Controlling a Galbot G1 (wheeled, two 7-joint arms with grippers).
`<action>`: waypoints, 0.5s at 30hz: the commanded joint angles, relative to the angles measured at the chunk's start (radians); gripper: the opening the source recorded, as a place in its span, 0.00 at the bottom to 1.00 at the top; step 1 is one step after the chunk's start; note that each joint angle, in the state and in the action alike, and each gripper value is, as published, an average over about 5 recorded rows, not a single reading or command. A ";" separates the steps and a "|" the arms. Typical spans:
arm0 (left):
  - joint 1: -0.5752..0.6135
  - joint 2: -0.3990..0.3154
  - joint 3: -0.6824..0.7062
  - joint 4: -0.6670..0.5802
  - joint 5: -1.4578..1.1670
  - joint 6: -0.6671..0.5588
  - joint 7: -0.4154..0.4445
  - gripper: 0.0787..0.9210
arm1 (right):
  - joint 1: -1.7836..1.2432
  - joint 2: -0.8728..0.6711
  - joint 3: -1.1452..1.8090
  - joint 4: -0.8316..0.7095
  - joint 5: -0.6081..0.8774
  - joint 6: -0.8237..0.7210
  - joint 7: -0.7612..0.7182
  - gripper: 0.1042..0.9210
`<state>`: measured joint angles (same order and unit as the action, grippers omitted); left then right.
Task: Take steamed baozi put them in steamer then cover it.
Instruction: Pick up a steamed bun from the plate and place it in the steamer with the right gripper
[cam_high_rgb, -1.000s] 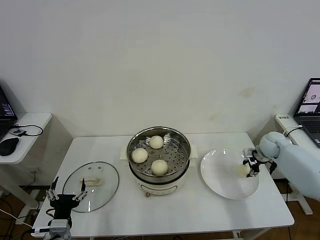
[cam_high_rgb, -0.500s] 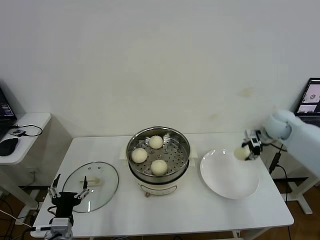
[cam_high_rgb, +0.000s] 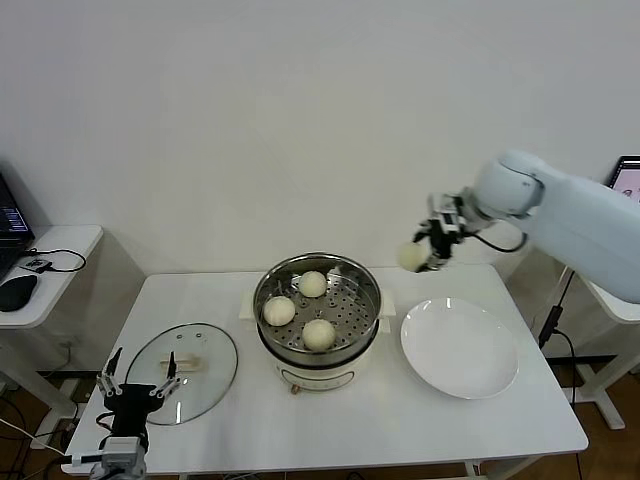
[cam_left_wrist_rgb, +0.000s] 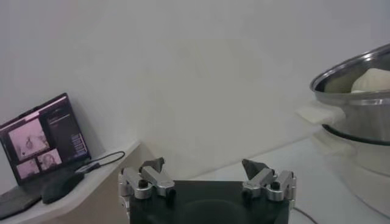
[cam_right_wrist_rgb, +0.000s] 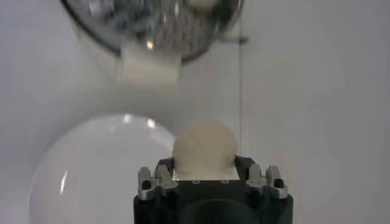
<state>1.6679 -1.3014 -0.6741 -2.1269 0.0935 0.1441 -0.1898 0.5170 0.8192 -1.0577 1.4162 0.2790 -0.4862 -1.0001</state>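
My right gripper (cam_high_rgb: 428, 248) is shut on one steamed baozi (cam_high_rgb: 412, 257), a cream-white bun held in the air between the steamer (cam_high_rgb: 330, 362) and the plate. The right wrist view shows this baozi (cam_right_wrist_rgb: 204, 145) filling the gripper (cam_right_wrist_rgb: 204, 163), with the steamer (cam_right_wrist_rgb: 152, 21) beyond. Three baozi (cam_high_rgb: 313, 284) (cam_high_rgb: 279, 311) (cam_high_rgb: 319, 334) lie on the steamer's perforated tray. The cover (cam_high_rgb: 200, 385), a clear glass lid with a cream handle, lies flat at the table's left. My left gripper (cam_high_rgb: 135, 388) stands open at the lid's near edge, holding nothing (cam_left_wrist_rgb: 204, 165).
A bare white plate (cam_high_rgb: 460, 350) sits right of the steamer, under and beside the raised arm. A side table at far left carries a laptop (cam_left_wrist_rgb: 42, 140) and a mouse (cam_high_rgb: 17, 291). Another laptop (cam_high_rgb: 628, 180) stands at far right.
The right gripper has lifted the baozi off the white plate and carried it up and left toward the steamer. The left arm has stayed put.
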 joint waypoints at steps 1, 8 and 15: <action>0.015 -0.007 -0.017 -0.007 -0.003 -0.003 -0.001 0.88 | 0.021 0.236 -0.075 0.001 0.175 -0.176 0.106 0.64; 0.023 -0.018 -0.019 -0.011 -0.006 -0.005 -0.002 0.88 | -0.085 0.320 -0.078 -0.066 0.122 -0.235 0.131 0.64; 0.021 -0.013 -0.031 -0.002 -0.014 -0.005 -0.002 0.88 | -0.133 0.312 -0.090 -0.091 0.054 -0.240 0.132 0.64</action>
<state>1.6888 -1.3160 -0.6975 -2.1338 0.0820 0.1393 -0.1923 0.4398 1.0536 -1.1256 1.3547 0.3524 -0.6662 -0.9003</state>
